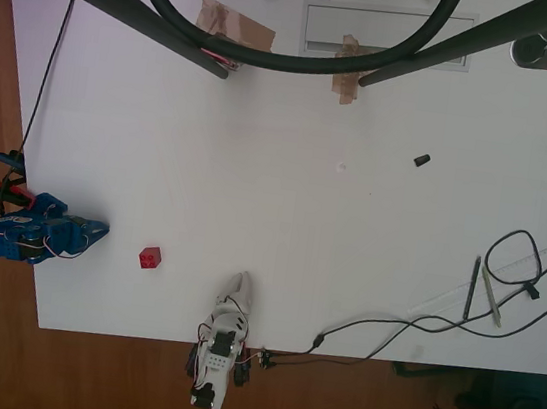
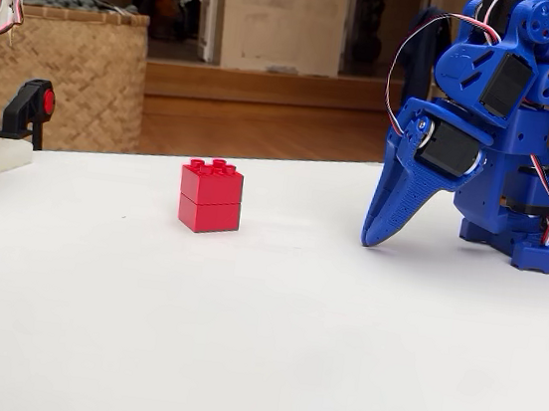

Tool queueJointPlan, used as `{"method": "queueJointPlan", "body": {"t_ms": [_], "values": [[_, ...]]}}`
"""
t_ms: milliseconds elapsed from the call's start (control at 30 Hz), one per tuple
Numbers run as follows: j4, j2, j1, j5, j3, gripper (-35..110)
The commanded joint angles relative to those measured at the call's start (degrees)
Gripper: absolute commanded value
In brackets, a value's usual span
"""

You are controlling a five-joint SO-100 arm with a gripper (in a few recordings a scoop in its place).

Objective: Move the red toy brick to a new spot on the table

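Observation:
The red toy brick [image 1: 150,258] stands upright on the white table [image 1: 302,218] near its lower left corner in the overhead view. In the fixed view the red toy brick [image 2: 211,196] shows its studs on top, alone on the table [image 2: 237,351]. My blue gripper [image 1: 100,232] rests at the table's left edge, a short way left of the brick and apart from it. In the fixed view the gripper [image 2: 374,240] points down to the right of the brick, its tip at the tabletop, jaws together with nothing between them.
A small black plastic piece [image 1: 421,161] lies at the upper right. Brown tape patches [image 1: 235,23] sit along the far edge. Black cables [image 1: 505,285], a pen [image 1: 471,288] and a ruler lie at the right. Dark bars and a black hoop [image 1: 273,58] cross the top.

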Motion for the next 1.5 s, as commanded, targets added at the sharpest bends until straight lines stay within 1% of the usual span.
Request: {"method": "queueJointPlan", "body": {"t_ms": [0,400,533,633,833,967,1167,1300,1467], "values": [[-1.0,1.8,-0.4,0.1,1.8,0],[-1.0,1.7,-0.6,0.2,1.8,0],[-1.0,-1.8,1.1,-4.9,-2.4,0],[-2.1,-9.7,0.2,-5.7,-10.9,0],[-3.3,-31.6,-3.5,-2.8,-33.6,0],[-3.4,-45.7,-3.3,-2.8,-49.0,0],[-8.8,-56.5,0.8,-12.9,-60.0,0],[-17.1,-58.9,5.1,-22.6,-59.1,5],[-29.0,-61.0,9.7,-34.4,-53.6,11]]}}
